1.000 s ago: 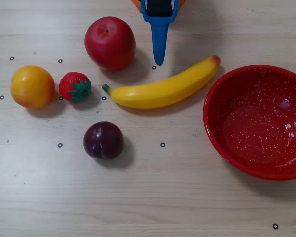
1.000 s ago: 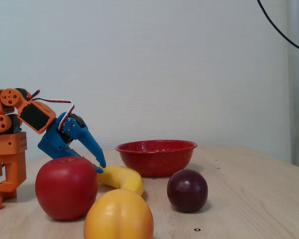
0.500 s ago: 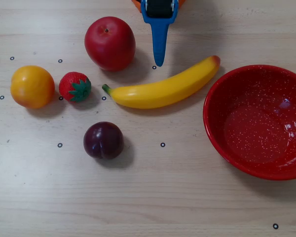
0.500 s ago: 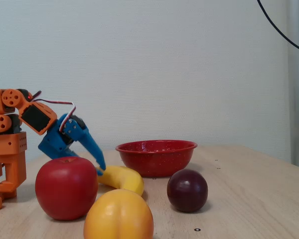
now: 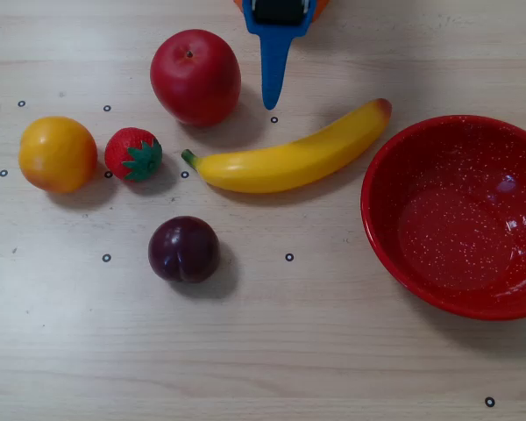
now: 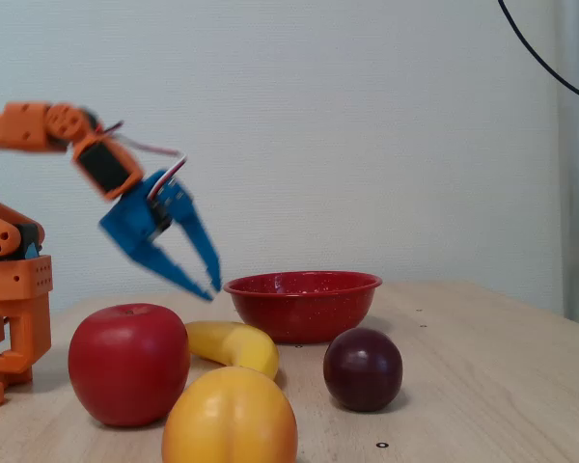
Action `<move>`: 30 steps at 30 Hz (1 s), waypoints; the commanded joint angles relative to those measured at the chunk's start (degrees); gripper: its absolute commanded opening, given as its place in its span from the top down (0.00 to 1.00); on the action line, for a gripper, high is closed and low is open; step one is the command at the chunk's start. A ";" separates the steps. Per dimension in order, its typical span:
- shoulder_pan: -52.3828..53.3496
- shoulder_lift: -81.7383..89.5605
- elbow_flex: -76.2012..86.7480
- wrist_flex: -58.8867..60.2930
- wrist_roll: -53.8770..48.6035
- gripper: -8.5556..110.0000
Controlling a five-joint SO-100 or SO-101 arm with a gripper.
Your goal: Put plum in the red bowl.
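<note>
The plum (image 5: 184,249) is a small dark purple-maroon fruit lying on the wooden table in front of the other fruit; it also shows in the fixed view (image 6: 363,369). The red bowl (image 5: 456,219) with white speckles stands empty at the right of the overhead view and behind the plum in the fixed view (image 6: 302,307). My blue gripper (image 5: 270,103) hangs in the air at the top centre, beside the apple and well away from the plum. In the fixed view the gripper (image 6: 212,287) points down with its fingertips together and holds nothing.
A red apple (image 5: 195,77), a yellow banana (image 5: 289,158), a strawberry (image 5: 133,154) and an orange (image 5: 57,153) lie on the table. The orange arm base (image 6: 10,309) stands at the left of the fixed view.
</note>
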 commanded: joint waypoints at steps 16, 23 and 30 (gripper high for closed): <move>-11.60 -39.11 -53.44 18.28 8.26 0.93; -13.10 -51.33 -68.20 23.20 12.57 0.93; -14.68 -62.67 -79.63 28.30 13.62 0.88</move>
